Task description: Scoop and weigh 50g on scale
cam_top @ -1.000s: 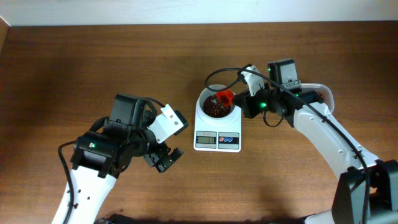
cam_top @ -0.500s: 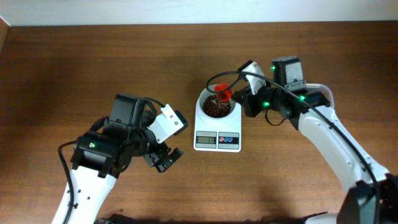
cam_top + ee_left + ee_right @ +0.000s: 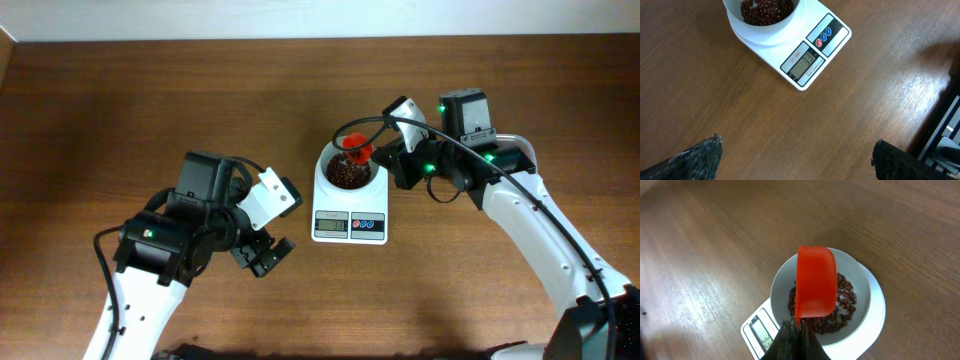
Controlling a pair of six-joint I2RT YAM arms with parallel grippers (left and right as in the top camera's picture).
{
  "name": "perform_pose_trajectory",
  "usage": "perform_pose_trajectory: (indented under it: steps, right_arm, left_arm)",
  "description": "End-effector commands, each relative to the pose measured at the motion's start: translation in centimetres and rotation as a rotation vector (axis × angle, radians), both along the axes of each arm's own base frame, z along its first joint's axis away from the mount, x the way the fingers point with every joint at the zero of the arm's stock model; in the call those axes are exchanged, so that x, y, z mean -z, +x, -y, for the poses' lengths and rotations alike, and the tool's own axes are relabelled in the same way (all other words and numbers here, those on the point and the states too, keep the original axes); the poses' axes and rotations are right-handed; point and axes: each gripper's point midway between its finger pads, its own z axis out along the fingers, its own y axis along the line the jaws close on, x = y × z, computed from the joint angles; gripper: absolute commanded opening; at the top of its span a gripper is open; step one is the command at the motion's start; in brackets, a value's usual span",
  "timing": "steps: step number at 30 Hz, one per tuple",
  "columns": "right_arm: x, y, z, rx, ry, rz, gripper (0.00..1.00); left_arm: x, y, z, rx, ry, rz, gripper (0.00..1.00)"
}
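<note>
The white scale (image 3: 350,226) stands mid-table with its round bowl (image 3: 326,160) holding a heap of dark red-brown beans (image 3: 345,176). In the right wrist view the beans (image 3: 845,297) lie in the bowl (image 3: 860,285) under an orange-red scoop (image 3: 815,282). My right gripper (image 3: 799,325) is shut on the scoop's handle and holds it above the bowl (image 3: 357,148). My left gripper (image 3: 262,257) hangs open over bare wood, left of the scale (image 3: 800,65), with nothing between its fingertips (image 3: 700,155).
A clear plastic tub (image 3: 515,150) sits at the right, mostly hidden behind my right arm. The scale's display (image 3: 802,64) is lit. Bare wooden table (image 3: 150,100) spreads left of the scale and along the front.
The right gripper has lifted the scoop slightly higher over the bowl. The left arm has not moved.
</note>
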Motion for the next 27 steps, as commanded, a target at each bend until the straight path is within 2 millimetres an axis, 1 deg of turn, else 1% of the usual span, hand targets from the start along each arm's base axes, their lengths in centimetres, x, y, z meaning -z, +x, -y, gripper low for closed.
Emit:
perform_pose_trajectory:
  steps: [1,3,4,5,6,7,9,10,12,13,18,19,21,24,27]
  right_arm:
    - [-1.1,-0.2,-0.2,-0.017,0.009,0.023,0.04]
    - [-1.9,-0.8,-1.1,-0.074,0.062,0.029,0.04]
    - [-1.8,-0.5,-1.0,-0.073,0.049,0.047,0.04]
    - [-1.2,0.2,0.0,-0.015,-0.008,0.051,0.04]
    - [-0.7,0.3,0.4,0.008,-0.037,0.041,0.04]
    - [-0.7,0.0,0.3,-0.003,-0.027,0.029,0.04]
    - [-1.6,-1.1,-1.1,-0.091,0.050,0.028,0.04]
    - [-1.8,-1.1,-1.2,-0.107,0.053,0.046,0.04]
    - [-0.9,0.0,0.1,-0.036,-0.032,0.058,0.04]
    - [-0.6,0.1,0.4,-0.022,-0.051,0.057,0.04]
    - [-0.6,0.1,0.4,-0.020,-0.060,0.060,0.04]
    - [-0.7,0.1,0.4,-0.020,-0.059,0.063,0.04]
    - [-2.0,-0.1,0.3,-0.022,-0.050,0.096,0.04]
    - [-3.0,-0.3,0.5,-0.028,-0.056,0.135,0.04]
    - [-3.0,0.2,1.6,0.025,-0.116,0.154,0.04]
  left_arm:
    - [-0.1,-0.1,0.2,0.020,-0.009,0.003,0.99]
    - [-0.1,-0.1,0.2,0.020,-0.009,0.003,0.99]
    - [-0.1,-0.1,0.2,0.020,-0.009,0.003,0.99]
    - [-0.1,-0.1,0.2,0.020,-0.009,0.003,0.99]
    - [-0.1,-0.1,0.2,0.020,-0.009,0.003,0.99]
    - [-0.1,-0.1,0.2,0.020,-0.009,0.003,0.99]
    - [-0.1,-0.1,0.2,0.020,-0.009,0.003,0.99]
    - [-0.1,-0.1,0.2,0.020,-0.009,0.003,0.99]
    - [-0.1,-0.1,0.2,0.020,-0.009,0.003,0.99]
    - [-0.1,-0.1,0.2,0.020,-0.009,0.003,0.99]
    - [-0.1,-0.1,0.2,0.020,-0.009,0.003,0.99]
    - [-0.1,-0.1,0.2,0.020,-0.009,0.003,0.99]
    - [-0.1,-0.1,0.2,0.020,-0.009,0.003,0.99]
    - [-0.1,-0.1,0.2,0.020,-0.009,0.003,0.99]
    - [-0.1,-0.1,0.2,0.020,-0.009,0.003,0.99]
